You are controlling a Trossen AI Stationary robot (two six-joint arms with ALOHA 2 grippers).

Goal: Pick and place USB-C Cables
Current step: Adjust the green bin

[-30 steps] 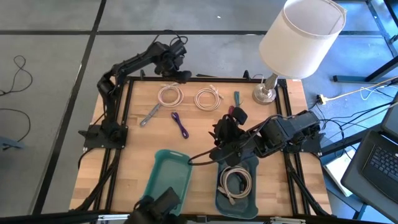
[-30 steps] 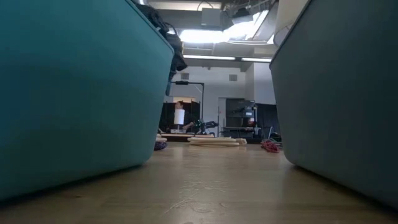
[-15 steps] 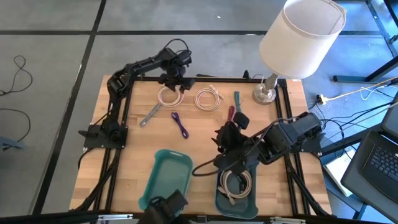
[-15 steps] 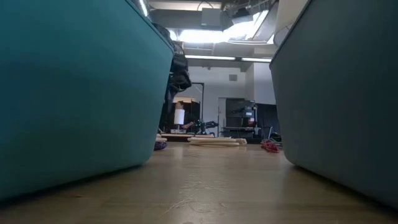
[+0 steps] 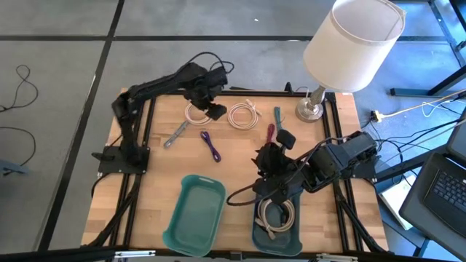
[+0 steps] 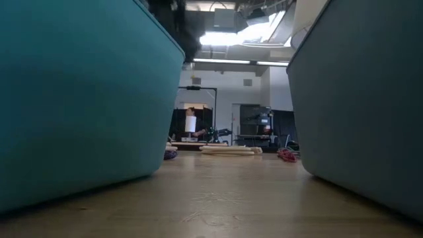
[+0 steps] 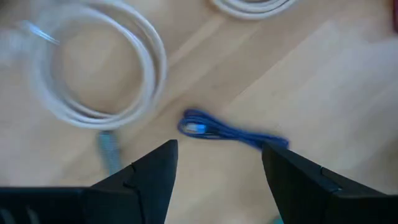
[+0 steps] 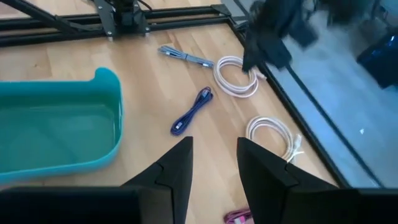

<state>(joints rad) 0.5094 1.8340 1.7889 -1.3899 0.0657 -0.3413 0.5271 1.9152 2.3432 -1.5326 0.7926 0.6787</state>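
- Over the desk's (image 5: 145, 196) far side, my left end effector (image 5: 215, 111) hangs partly open and empty beside the left white cable coil (image 5: 198, 111).
- I should centre on its rim before closing.
- My right end effector (image 5: 271, 161) waits half-open, empty.

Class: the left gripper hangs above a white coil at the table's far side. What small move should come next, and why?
Probably lower straight down. The left gripper is open above the white coil, which lies untouched on the table, with nothing between its fingers, so it must descend before closing.
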